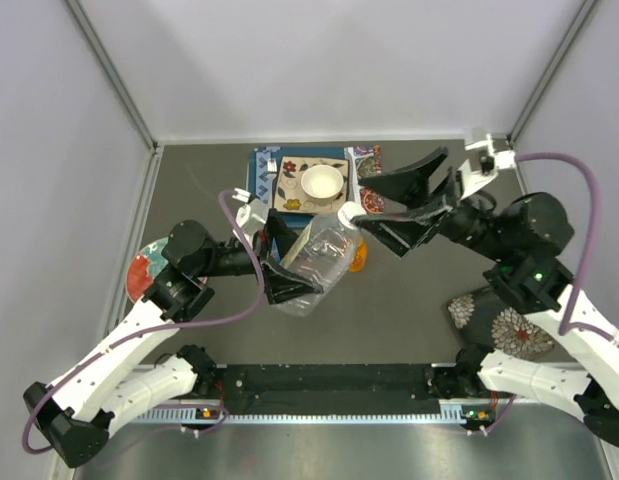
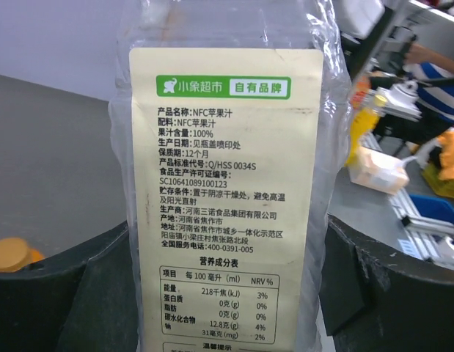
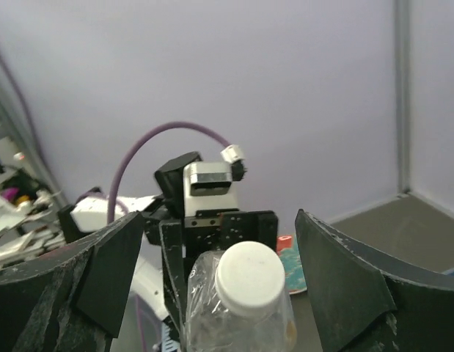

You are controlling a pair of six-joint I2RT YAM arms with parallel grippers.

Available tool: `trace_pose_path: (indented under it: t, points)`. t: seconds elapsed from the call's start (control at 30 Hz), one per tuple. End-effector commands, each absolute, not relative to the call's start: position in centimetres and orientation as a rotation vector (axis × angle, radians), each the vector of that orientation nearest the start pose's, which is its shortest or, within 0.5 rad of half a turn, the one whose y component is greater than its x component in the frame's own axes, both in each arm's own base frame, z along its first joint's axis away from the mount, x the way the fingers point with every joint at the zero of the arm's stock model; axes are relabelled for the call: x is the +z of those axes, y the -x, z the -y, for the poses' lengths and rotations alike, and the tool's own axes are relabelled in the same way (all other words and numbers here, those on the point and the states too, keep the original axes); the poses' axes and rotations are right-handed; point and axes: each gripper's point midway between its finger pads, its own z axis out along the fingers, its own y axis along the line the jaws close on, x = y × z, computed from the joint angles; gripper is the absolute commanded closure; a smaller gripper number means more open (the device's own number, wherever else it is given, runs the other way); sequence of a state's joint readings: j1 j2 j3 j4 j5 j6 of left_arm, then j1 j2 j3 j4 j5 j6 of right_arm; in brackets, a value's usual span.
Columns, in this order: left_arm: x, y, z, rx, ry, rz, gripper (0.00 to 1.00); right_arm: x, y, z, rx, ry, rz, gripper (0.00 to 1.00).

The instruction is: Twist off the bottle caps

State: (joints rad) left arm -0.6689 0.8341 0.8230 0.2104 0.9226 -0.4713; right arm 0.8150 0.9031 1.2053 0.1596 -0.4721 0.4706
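The left claw was clamped across the body of a clear plastic juice bottle, holding it tilted above the dark surface. The white cap sat on the bottle's neck, between the fingers of the right claw, which stood wide apart and clear of it. A small orange bottle stood just beside the clear one, apparently on the surface.
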Motion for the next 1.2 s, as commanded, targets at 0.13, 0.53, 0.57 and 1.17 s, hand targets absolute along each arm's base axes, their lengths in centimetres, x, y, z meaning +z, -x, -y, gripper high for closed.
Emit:
trace_pose_path:
  t: [0.13,0.53,0.57,1.17]
  points:
    - [38.0,-19.0,25.9,-0.975,-0.724,-1.390,0.51,50.7,-18.8,-23.2,1.059,0.287,-1.453,0.15]
    - [36.6,-24.5,22.6,-0.364,-0.504,-1.520,0.76,48.5,-23.0,-24.1,0.948,0.121,-1.601,0.16]
    - [36.5,-24.8,22.2,-0.316,-0.488,-1.526,0.76,48.5,-23.1,-24.4,0.955,0.123,-1.605,0.16]
    - [35.9,-23.4,23.7,-0.373,-0.534,-1.496,0.74,48.3,-26.3,-29.3,1.039,0.118,-1.601,0.18]
